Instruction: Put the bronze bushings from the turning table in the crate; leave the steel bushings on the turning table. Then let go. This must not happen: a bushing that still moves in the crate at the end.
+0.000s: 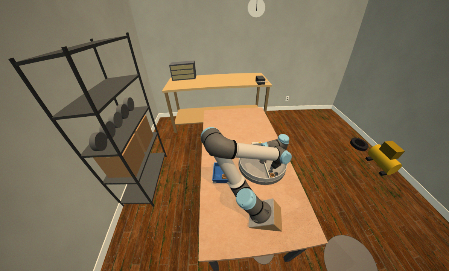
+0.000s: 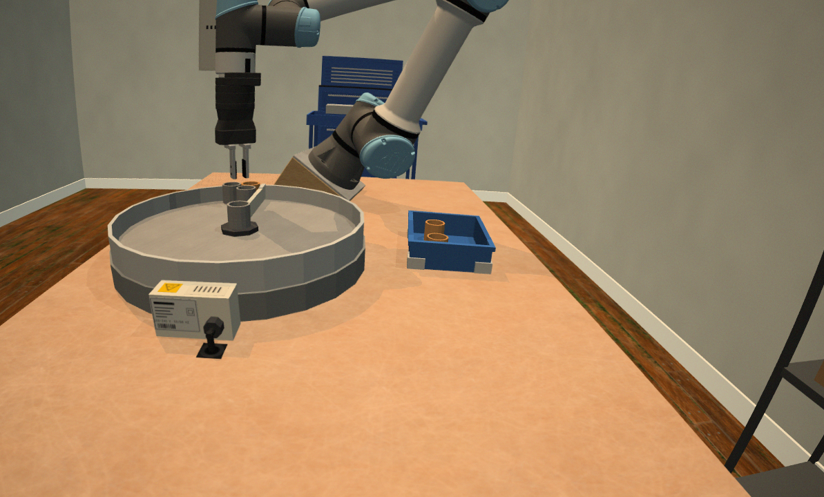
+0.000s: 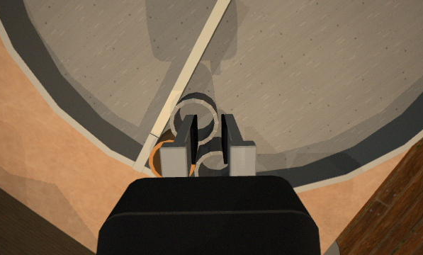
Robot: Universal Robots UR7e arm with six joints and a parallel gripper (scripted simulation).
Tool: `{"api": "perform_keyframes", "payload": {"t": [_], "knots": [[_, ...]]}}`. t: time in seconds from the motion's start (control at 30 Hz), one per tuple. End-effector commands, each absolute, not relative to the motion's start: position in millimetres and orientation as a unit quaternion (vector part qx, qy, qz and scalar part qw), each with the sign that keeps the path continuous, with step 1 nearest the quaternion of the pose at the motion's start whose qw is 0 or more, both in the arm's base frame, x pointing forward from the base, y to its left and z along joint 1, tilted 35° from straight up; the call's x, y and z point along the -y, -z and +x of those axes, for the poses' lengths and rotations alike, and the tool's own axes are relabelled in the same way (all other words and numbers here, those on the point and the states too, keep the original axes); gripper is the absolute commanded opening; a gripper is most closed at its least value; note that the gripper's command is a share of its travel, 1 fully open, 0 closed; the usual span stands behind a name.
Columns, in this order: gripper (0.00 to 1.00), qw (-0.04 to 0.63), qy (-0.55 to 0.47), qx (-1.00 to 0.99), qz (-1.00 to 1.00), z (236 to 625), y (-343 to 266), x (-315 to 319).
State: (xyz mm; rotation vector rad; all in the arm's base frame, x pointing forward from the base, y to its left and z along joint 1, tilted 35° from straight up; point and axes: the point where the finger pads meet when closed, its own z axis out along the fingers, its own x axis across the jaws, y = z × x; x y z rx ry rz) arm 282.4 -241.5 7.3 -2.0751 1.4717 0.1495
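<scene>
Turning table (image 1: 253,174) (image 2: 303,262) (image 3: 68,118): one bronze bushing (image 1: 272,177) (image 2: 251,183) (image 3: 154,156), two steel bushings (image 1: 276,173) (image 2: 230,194) (image 3: 216,117), all upright, long axes vertical.
Beside it, the crate (image 1: 220,182) (image 2: 448,256) holds two bronze; above it, one gripper (image 1: 272,167) (image 2: 239,177) (image 3: 209,129), partly open, empty.

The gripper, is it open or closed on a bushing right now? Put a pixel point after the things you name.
Open: the gripper (image 2: 239,177) (image 3: 209,129) hangs above the bushings, with nothing between its parted fingers.

Yellow warning triangle on the pale box (image 2: 228,313) by the turntable (image 2: 315,272).
</scene>
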Motion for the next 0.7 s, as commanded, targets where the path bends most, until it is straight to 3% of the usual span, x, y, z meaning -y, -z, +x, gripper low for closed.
{"api": "perform_keyframes", "payload": {"t": [0.0, 0.67], "knots": [[0.45, 0.292, -0.055, -0.552, -0.779, 282, -7, 242], [0.45, 0.292, -0.056, -0.552, -0.779, 286, 6, 234]]}}
